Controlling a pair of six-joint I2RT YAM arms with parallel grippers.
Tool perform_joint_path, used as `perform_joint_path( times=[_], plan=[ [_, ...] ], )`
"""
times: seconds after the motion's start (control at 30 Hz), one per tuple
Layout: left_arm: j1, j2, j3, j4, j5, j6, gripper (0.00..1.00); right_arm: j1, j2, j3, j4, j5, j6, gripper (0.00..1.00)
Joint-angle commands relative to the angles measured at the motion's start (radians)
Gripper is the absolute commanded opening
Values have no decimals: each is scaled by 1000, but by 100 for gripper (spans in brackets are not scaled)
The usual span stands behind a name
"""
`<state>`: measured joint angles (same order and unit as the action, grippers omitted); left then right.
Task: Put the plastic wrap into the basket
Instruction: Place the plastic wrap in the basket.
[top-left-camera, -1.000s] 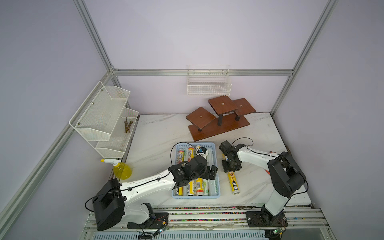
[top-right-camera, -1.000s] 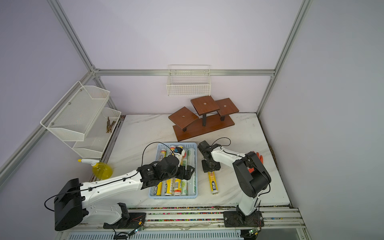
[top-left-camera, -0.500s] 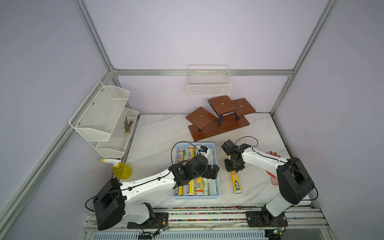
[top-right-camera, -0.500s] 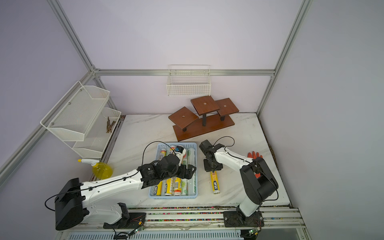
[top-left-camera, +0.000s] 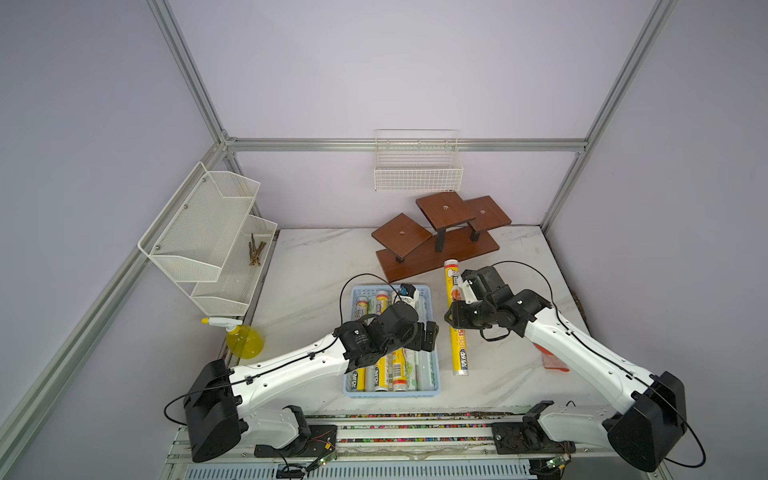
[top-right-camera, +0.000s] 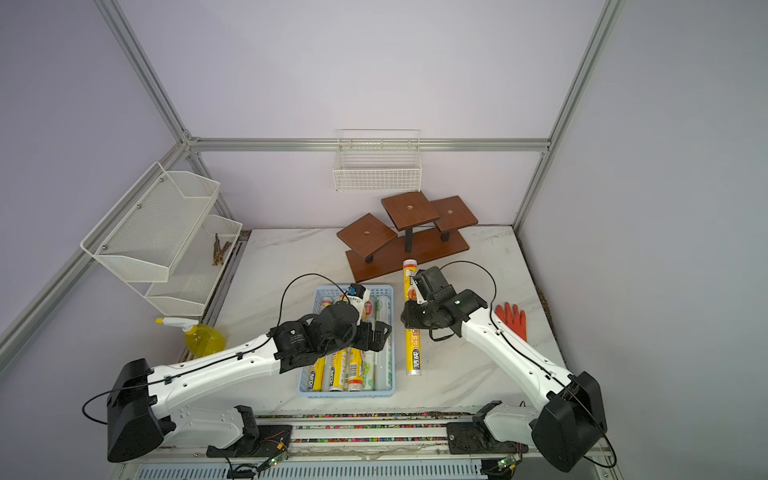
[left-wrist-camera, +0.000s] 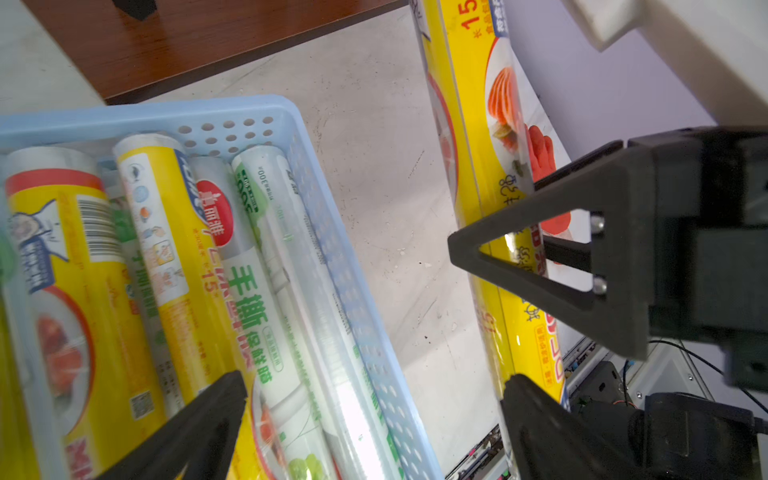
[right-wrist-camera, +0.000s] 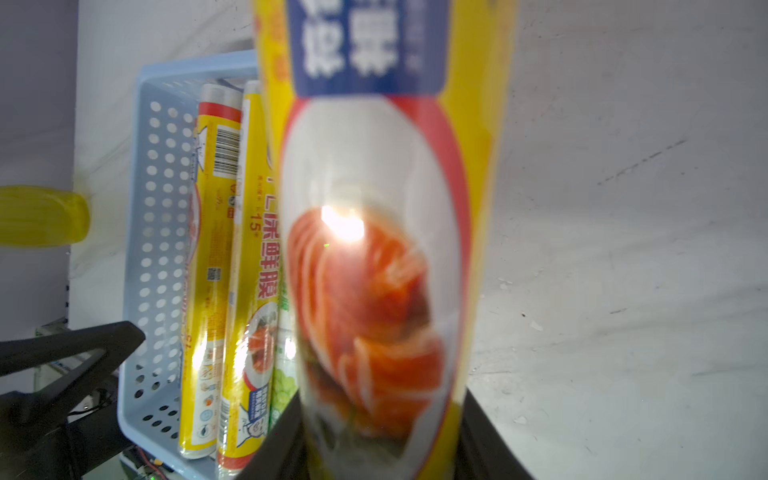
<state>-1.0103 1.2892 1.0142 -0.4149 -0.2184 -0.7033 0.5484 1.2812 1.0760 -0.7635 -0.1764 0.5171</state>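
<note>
Right claw (top-left-camera: 456, 321) gripping plastic wrap (top-left-camera: 461, 353), beside basket (top-left-camera: 390, 393)

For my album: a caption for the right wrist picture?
The right claw grips a yellow plastic wrap roll beside the blue basket of rolls.

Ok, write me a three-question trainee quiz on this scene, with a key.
1. True or false: the long yellow plastic wrap roll clamped in the right gripper lies inside the shallow light blue plastic basket.
2. Choose: the left gripper is A) open, B) shut on a roll, C) out of view.
3. Fill in: the red rubber glove lies on the white marble ___.
Key: 1 false, it is beside the basket; 2 A; 3 table.
</note>
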Motion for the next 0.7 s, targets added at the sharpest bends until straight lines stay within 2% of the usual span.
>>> perform_joint_path(
  times=[0.0,0.07,0.27,0.5,0.67],
  plan=[
    [-3,-78,9,-96,-89,23,100,26,12,11,125,-83,84,37],
    [-3,-98,3,-141,-119,26,100,59,32,1,167,-20,137,38],
    [-2,-144,-8,-285,-217,6,100,169,131,10,272,-22,224,38],
    [-1,-228,-83,-251,-257,-7,100,218,214,36,244,34,257,39],
    [0,-256,-103,-242,-262,-15,100,223,208,-14,301,18,282,39]
  ],
)
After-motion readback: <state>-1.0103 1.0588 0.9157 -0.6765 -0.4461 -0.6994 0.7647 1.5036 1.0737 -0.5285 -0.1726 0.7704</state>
